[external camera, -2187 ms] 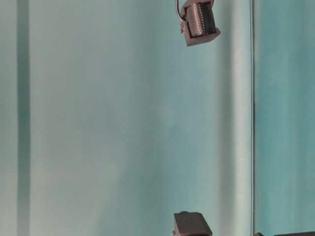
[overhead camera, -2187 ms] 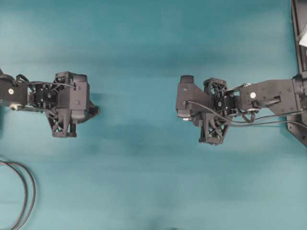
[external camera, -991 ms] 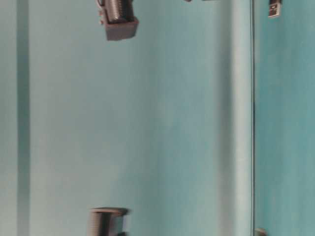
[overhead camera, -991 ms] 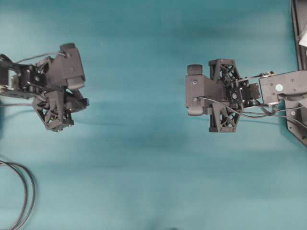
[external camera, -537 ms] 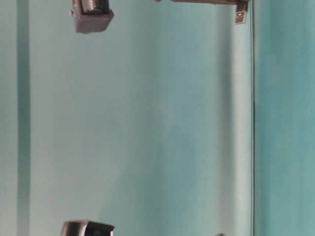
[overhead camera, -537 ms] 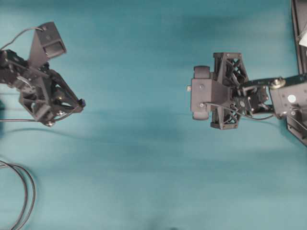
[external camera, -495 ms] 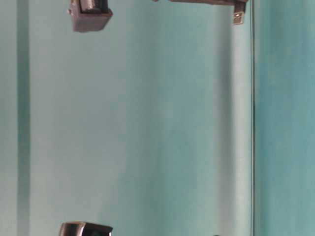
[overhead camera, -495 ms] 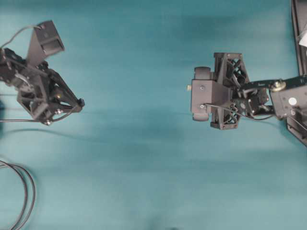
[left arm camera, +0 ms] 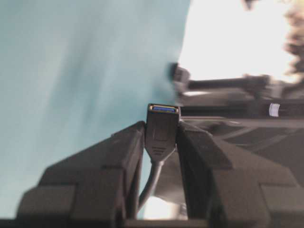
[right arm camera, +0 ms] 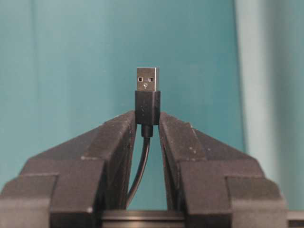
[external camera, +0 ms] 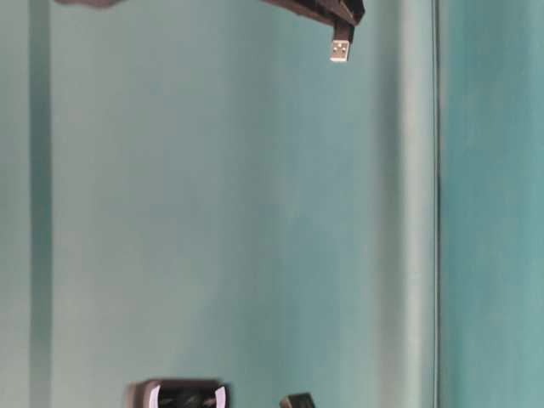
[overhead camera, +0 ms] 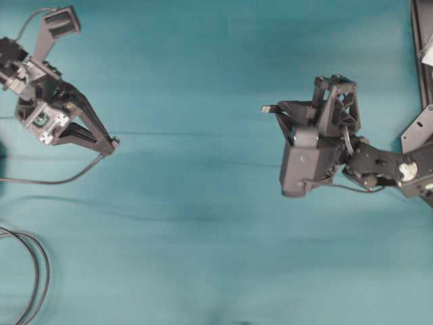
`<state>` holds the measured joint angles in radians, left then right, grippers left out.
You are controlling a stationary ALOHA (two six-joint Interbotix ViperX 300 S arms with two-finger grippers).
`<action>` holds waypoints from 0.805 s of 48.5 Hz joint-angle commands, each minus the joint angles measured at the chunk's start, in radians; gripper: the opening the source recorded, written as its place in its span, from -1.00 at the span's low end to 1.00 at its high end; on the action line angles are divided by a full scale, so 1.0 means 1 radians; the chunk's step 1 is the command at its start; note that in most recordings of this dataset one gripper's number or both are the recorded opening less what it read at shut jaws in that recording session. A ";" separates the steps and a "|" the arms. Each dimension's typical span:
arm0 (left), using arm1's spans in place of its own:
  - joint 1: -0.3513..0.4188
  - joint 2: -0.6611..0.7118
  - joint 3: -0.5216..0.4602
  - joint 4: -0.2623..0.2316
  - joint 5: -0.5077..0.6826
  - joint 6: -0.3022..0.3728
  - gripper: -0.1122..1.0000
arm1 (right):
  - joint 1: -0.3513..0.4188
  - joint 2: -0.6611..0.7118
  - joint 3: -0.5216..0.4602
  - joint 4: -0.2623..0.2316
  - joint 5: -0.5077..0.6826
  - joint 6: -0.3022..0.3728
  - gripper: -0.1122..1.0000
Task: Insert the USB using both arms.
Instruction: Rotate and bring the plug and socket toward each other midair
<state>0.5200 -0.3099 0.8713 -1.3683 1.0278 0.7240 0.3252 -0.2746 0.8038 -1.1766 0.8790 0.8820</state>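
Observation:
The USB [right arm camera: 147, 94], a black plug with a shiny silver tip on a thin black cable, stands pinched between the fingers of my right gripper [right arm camera: 147, 118], tip sticking out past them. In the overhead view the right gripper [overhead camera: 269, 109] is at the right, and the USB [overhead camera: 266, 107] points up-left. The table-level view shows the USB [external camera: 340, 48] hanging from the fingertips at the top. My left gripper [overhead camera: 112, 143], at the upper left, is shut on an all-black socket end [left arm camera: 163, 129] with a blue insert. The two cable ends are far apart.
The socket's thin cable [overhead camera: 57, 181] trails off to the left over the teal table. Thicker looped black cords [overhead camera: 34, 271] lie at the lower left edge. A black frame [overhead camera: 419, 40] runs along the right edge. The wrist cameras' housings [external camera: 178, 395] show low in the table-level view.
The left arm has swung up and back to the left, turning its fingers down-right. The right gripper has turned, so the USB now points up-left and sits lower and further left in the table-level view.

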 commanded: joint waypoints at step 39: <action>0.040 0.526 -0.365 -0.110 0.436 0.192 -0.37 | 0.094 0.209 -0.126 -0.169 0.110 -0.273 -0.44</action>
<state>0.5568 0.2148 0.5308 -1.4680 1.4373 0.8928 0.4065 -0.0736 0.7194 -1.3223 0.9802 0.6121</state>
